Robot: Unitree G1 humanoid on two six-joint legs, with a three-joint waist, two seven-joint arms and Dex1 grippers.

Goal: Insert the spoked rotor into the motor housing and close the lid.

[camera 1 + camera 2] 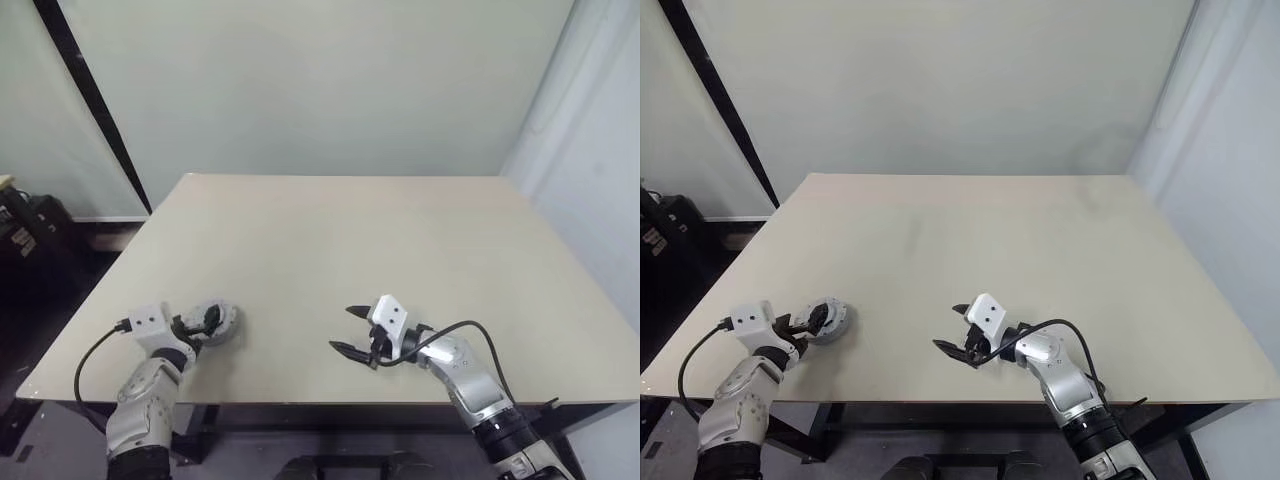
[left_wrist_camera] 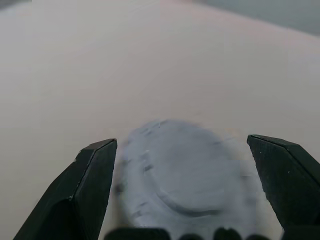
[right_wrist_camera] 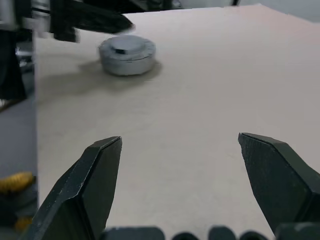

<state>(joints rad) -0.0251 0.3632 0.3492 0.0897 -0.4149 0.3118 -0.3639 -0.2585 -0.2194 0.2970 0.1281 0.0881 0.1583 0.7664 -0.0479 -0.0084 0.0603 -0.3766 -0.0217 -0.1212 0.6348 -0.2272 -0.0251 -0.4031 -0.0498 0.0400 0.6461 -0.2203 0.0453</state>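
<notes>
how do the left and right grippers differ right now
The left gripper sits at the closed motor housing near the table's left front corner, fingers either side of it; the right gripper hovers over bare tabletop mid-front, with nothing between its fingers. Both are open and hold nothing.

Beige table [image 1: 400, 250] — lidded motor housing [image 1: 216, 322]

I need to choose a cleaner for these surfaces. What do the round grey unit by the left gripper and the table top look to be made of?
The closed motor housing looks like cast or machined metal: dull, even grey with a matte sheen, though painted plastic is possible. The table looks like smooth beige laminate, uniform and matte.
</notes>
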